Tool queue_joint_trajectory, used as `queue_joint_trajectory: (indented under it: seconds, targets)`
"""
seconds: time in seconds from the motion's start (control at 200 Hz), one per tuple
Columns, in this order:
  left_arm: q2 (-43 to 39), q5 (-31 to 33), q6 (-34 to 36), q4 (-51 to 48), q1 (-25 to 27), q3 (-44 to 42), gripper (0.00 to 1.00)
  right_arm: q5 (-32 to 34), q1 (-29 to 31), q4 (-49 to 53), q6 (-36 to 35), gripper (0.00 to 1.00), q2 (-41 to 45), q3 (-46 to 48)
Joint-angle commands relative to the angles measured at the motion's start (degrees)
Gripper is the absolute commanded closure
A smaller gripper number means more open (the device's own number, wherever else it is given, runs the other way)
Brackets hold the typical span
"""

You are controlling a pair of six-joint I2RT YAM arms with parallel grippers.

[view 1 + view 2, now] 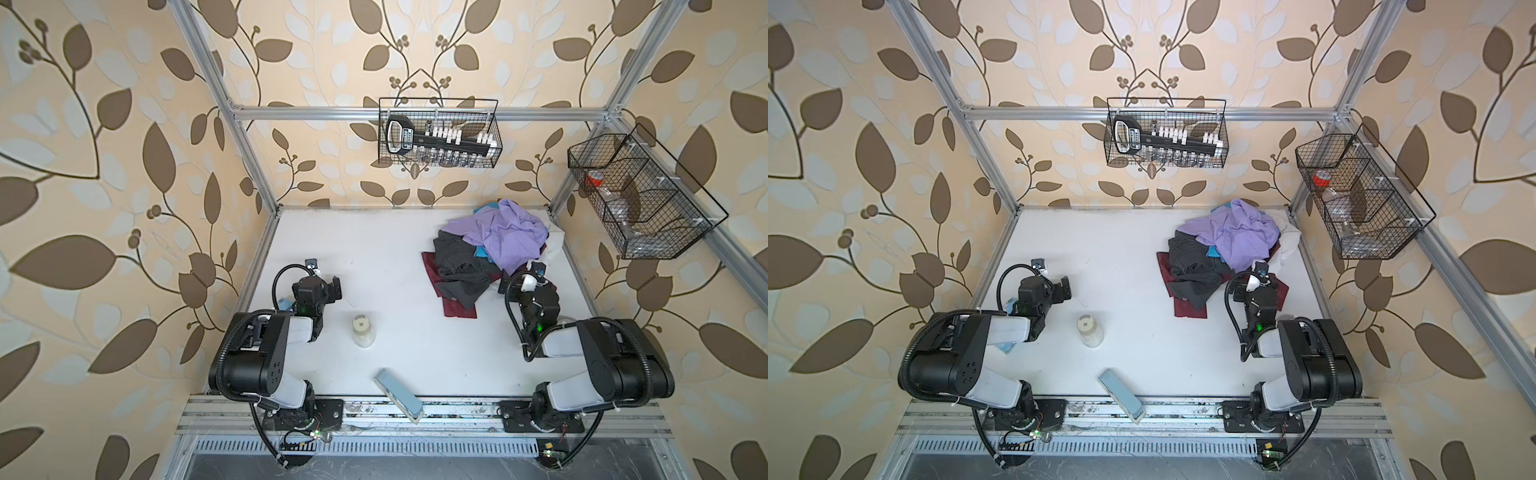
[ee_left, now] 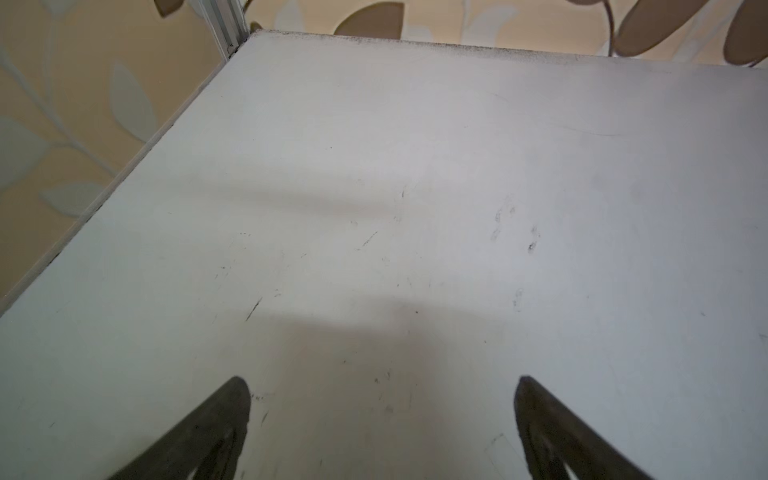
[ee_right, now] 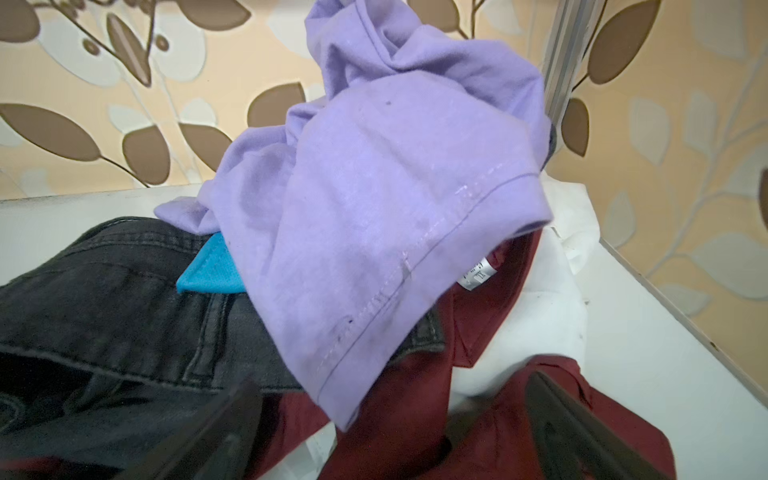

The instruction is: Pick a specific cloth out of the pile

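Charcoal denim jeans (image 1: 461,266) lie in the pile (image 1: 494,249) at the table's (image 1: 374,257) far right, partly under a lavender shirt (image 1: 509,235), not yet picked out. Right gripper (image 3: 392,382) hovers at the pile's near edge, jaws spread and empty; left gripper (image 2: 382,380), likewise spread, hangs well apart on the left.

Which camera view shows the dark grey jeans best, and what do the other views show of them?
The right wrist view: the jeans fill much of it, close enough to read seams and stitching. Both top views show the jeans small, partly under the lavender shirt. The left wrist view shows only bare table.
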State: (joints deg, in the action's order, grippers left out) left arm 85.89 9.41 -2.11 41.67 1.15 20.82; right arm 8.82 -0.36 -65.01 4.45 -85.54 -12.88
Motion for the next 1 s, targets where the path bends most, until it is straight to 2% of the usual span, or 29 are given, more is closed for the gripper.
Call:
queue_joint_trajectory:
  seconds: [0.0,0.995]
  targets:
    - [-0.46,0.66,-0.92,1.04,0.24,0.89,0.01,0.83,0.2,-1.13,0.21,0.0,-0.11,0.24]
    - [-0.46,0.61,-0.97,1.04,0.18,0.87,0.01,-0.3,-0.28,-0.78,0.39,0.0,-0.16,0.01]
